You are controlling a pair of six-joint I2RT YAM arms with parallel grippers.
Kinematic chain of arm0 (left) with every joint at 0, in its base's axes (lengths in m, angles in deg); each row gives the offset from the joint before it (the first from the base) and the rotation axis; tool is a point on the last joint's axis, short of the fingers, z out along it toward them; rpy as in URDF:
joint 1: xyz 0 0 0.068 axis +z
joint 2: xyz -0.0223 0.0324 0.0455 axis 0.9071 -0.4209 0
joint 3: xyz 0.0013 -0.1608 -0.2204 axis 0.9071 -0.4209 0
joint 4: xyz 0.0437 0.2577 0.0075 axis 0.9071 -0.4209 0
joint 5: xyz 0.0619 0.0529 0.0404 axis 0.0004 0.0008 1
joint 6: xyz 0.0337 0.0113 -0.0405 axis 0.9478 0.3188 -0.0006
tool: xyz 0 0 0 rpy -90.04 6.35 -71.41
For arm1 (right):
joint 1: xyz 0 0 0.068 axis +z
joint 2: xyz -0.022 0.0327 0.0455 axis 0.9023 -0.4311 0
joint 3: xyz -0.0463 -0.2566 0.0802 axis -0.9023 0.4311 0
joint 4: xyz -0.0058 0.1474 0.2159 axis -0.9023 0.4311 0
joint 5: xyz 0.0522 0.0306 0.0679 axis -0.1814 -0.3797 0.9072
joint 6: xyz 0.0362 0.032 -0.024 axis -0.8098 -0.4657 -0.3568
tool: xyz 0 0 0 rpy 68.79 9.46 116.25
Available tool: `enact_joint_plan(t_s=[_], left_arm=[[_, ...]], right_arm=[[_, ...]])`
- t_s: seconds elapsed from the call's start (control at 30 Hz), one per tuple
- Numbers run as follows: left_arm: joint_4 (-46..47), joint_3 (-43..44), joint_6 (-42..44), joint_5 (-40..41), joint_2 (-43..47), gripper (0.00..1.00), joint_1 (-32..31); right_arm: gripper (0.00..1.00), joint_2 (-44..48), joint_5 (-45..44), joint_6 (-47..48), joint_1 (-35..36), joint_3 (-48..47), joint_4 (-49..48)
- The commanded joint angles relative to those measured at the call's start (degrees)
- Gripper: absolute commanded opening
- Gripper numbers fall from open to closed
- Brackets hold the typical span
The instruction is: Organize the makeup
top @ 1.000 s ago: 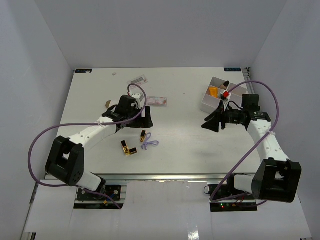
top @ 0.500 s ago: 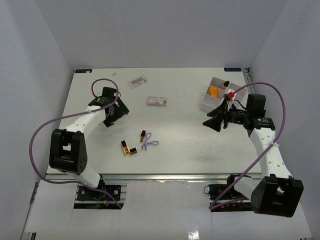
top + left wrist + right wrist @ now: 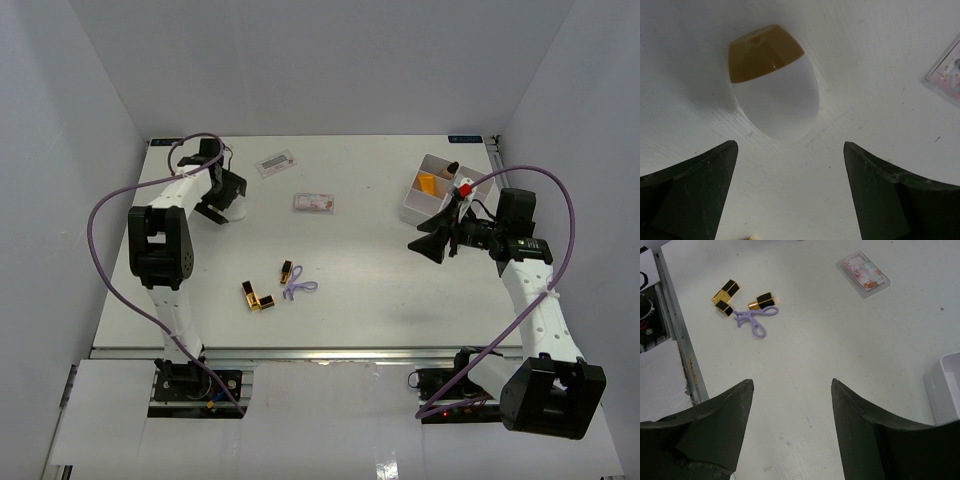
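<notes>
My left gripper (image 3: 790, 156) is spread wide and empty, with the tan-banded white powder puff lying flat just beyond the fingertips, at the table's far left. It looks smooth and rounded, so if I close off-centre or too near its narrow end, I think it will squirt out. My right gripper (image 3: 791, 384) is also parted and empty beside the tray (image 3: 412, 210), well apart from the lipsticks (image 3: 726, 295) and packet (image 3: 865, 274).
</notes>
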Motion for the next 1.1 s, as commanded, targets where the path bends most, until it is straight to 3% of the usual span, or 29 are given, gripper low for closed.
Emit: enact_joint_plan(t_s=[0.0,0.83,0.97,1.07], left_arm=[[-6.9,5.1,-3.6,0.9,-2.0,0.98,0.9],[-15.4,22.1,-1.8,1.9,-17.0,0.98,3.8],[-16.4,25.0,-0.3,2.0,-18.6,0.88,3.8],[-14.9,24.7,2.3,0.7,-18.9,0.69,3.8]], right_arm=[[0.70,0.9,0.0,-0.7,-0.5,0.3,-1.6],[0.70,0.0,-0.9,-0.9,-0.8,0.5,-2.1],[0.70,0.1,-0.9,-1.1,-0.9,0.6,-2.2],[0.70,0.4,-0.8,-1.2,-1.0,0.6,-2.2]])
